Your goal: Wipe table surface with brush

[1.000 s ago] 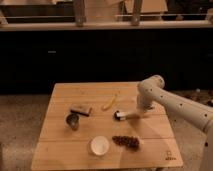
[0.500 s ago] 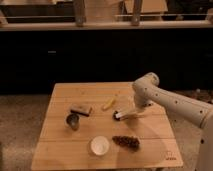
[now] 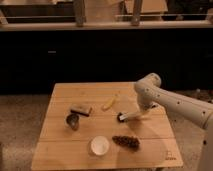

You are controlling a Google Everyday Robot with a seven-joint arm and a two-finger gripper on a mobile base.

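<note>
The light wooden table surface (image 3: 150, 135) fills the middle of the camera view, with a small dark mark (image 3: 171, 156) at its near right corner. The brush (image 3: 131, 116) lies low over the right half of the table. Its dark round head (image 3: 120, 118) points left and touches the wood, and its white handle runs right. My gripper (image 3: 144, 113) reaches down from the white arm at the right and is shut on the handle's right end.
A yellow banana (image 3: 109, 103) lies just left of the brush head. A dark rectangular block (image 3: 81, 110) and a metal cup (image 3: 73, 120) sit at the left. A white bowl (image 3: 99, 145) and a brown pinecone-like clump (image 3: 126, 142) sit near the front.
The arm's elbow has shifted slightly to the left and up. The brush head has stayed at nearly the same spot on the table.
</note>
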